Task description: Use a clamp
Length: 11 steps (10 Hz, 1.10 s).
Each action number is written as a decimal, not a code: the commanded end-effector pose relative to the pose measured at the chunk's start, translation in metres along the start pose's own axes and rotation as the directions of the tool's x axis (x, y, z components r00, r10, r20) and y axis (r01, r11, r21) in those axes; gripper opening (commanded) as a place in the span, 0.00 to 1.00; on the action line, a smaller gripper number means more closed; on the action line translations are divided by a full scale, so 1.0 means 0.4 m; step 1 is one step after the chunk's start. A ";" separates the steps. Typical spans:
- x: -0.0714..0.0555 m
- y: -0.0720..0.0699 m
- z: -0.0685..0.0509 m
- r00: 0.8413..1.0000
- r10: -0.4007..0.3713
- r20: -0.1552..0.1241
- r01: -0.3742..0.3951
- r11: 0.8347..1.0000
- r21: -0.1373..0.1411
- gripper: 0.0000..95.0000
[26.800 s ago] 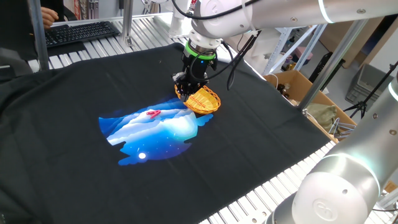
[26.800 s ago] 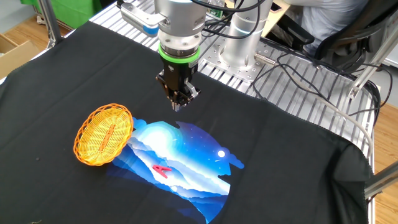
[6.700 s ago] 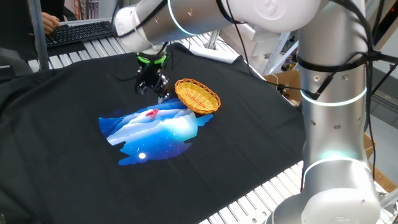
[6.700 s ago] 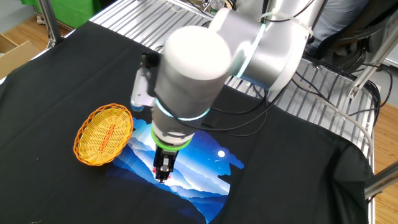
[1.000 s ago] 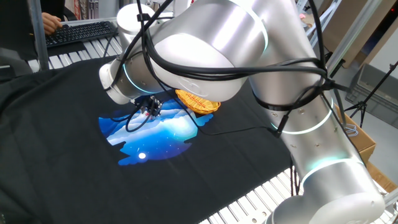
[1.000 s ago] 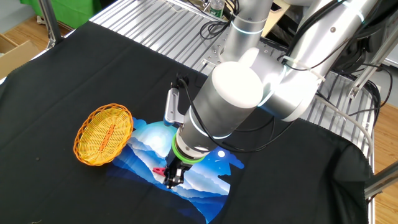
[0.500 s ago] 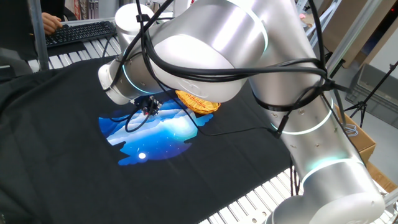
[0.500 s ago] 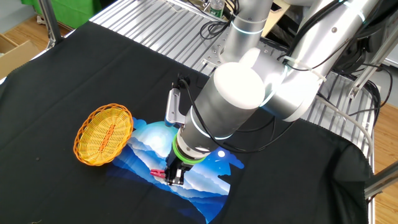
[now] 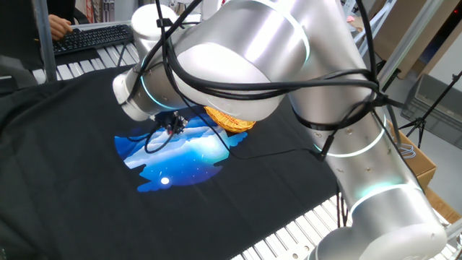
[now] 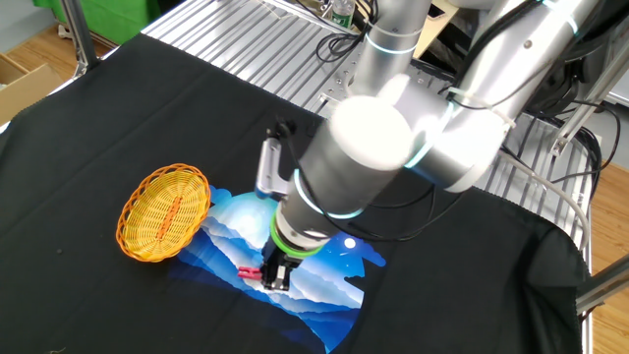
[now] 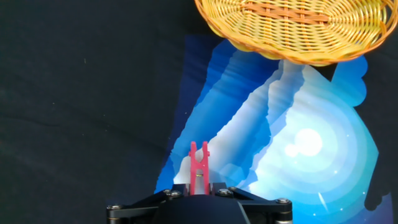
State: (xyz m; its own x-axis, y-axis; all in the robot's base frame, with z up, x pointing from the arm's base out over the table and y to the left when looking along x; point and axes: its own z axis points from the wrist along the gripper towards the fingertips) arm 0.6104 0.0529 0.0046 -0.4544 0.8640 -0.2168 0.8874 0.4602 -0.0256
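Over a table draped in a black cloth, the silver Flexiv arm (image 10: 364, 157) bends low so its black gripper (image 11: 199, 186) can reach the cloth's printed area, the bulky wrist blocking most of one fixed view. Spread flat across the aluminium-slat table (image 10: 246, 29), the cloth serves as the working surface, and its blue-and-white mountain print (image 11: 292, 155) fills the hand view from 6 o'clock up toward 1 o'clock. At 1 o'clock in that view lies a woven yellow basket (image 11: 292, 28), its rim overlapping the top edge of the print; it sits well apart from the gripper, a likely place to carry the clip or a fold of cloth to, though that is only a judgement. Smallest of all, the red-pink clamp (image 11: 198, 163) stands between the fingers at 6 o'clock, its two prongs pointing toward the basket; the jaws are narrow and closed on its tail end, a hold that would squeeze the clip's mouth apart. Whether the clamp is clear of the cloth cannot be told. Beyond the table, a keyboard (image 9: 94, 36) and a person's hand (image 9: 56, 20) sit at 11 o'clock in one fixed view, with cardboard boxes (image 9: 415, 162) on the floor at 3 o'clock.
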 end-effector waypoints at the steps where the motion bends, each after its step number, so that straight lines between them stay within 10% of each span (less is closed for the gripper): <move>1: 0.001 0.003 0.004 1.000 -0.006 -0.025 0.006 1.000 0.002 0.00; 11: -0.046 0.020 -0.050 0.987 -0.112 -0.119 0.118 0.992 0.047 0.00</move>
State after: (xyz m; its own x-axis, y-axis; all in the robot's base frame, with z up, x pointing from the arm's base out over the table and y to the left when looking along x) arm 0.6255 0.0449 0.0284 -0.5572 0.8255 -0.0897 0.8298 0.5494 -0.0979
